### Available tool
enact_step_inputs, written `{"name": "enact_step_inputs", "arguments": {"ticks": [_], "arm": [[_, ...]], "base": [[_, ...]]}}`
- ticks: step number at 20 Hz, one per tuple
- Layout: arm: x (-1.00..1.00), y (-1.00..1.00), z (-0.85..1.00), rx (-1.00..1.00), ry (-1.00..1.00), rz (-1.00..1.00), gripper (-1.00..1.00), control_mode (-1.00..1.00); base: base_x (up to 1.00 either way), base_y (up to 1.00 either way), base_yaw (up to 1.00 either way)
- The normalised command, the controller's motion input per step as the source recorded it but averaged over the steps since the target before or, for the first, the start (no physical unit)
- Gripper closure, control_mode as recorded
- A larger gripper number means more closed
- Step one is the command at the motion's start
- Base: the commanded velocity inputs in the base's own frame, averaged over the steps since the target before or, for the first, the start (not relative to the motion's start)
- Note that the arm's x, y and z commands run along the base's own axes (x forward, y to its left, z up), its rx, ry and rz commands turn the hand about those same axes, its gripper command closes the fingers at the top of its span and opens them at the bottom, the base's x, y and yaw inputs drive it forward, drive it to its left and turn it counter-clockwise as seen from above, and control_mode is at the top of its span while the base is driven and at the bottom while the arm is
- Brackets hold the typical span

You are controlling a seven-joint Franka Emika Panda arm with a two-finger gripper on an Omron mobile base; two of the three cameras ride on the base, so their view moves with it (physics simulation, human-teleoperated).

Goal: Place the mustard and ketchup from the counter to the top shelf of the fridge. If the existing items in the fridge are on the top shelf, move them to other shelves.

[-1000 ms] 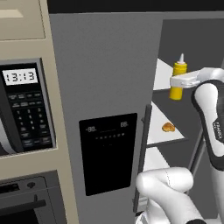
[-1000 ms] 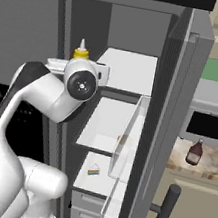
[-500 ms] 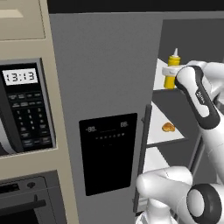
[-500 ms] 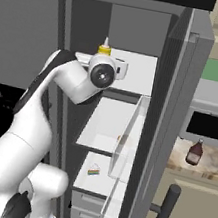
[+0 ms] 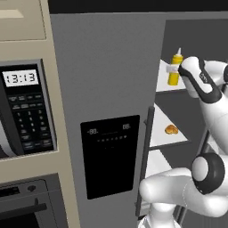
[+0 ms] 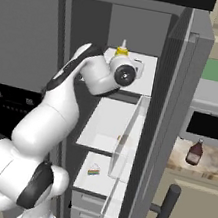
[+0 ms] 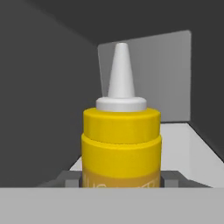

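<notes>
One mustard (image 5: 175,68) upper right, clamped mid-body by the gripper (image 5: 173,70); probably light, stiff, slick plastic; bottom-heavy, grip low.

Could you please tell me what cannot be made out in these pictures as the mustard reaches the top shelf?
- Whether the mustard base touches the top shelf: in the hand view the bottom edge cuts it off; in the right base view the arm covers it.
- The fingertips of the gripper: hidden behind the bottle and wrist.
- The bun-like lump and wedge slice: too small to identify.
- The ketchup label: too small to read.
</notes>
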Motion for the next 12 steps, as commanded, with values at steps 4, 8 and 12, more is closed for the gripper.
{"name": "enact_step_inputs", "arguments": {"ticks": [4,8,12], "arm": [[0.25,-0.09,-0.4,-0.02,-0.01,0.01,1.0,-1.0],[0.42,0.03,-0.26,-0.02,-0.04,0.0,1.0,-1.0],[0.63,0.04,-0.16,0.0,-0.06,0.0,1.0,-1.0]], "base": [[0.0,0.0,0.0],[0.0,0.0,0.0],[0.0,0.0,0.0]]}}
